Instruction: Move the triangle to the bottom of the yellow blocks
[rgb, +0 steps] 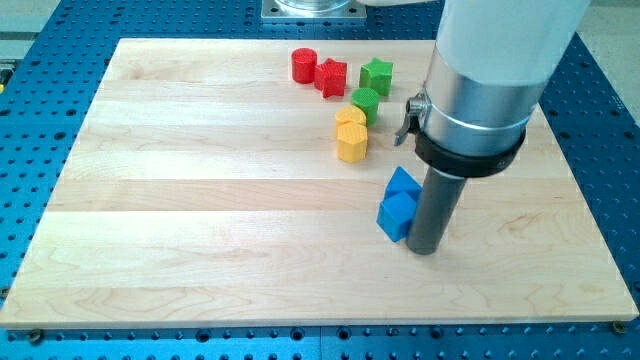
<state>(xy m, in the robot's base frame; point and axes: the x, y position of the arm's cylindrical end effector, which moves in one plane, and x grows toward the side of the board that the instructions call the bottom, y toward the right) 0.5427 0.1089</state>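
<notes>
My tip (425, 249) is the bottom end of a dark straight rod, and this tool has nothing that opens or shuts, so it holds nothing; it only pushes. It sits on the pale wooden surface (200, 200), right of the middle.

Two small blue blocks touch each other just to the view's left of my tip. The upper blue block (404, 183) looks like the triangle, with a peak aimed at the view's top, though the rod hides part of it, so I am not fully sure. The lower blue block (396, 217) looks more like a cube. My tip seems to touch, or almost touch, the lower one.

The two yellow blocks (351, 135) sit together up and to the view's left of the blue pair, one right above the other. The gap between them and the triangle is small.

The spot under the yellow blocks lies up and to the view's left from the triangle. I think my tip needs to get to the triangle's right side and push it left.
</notes>
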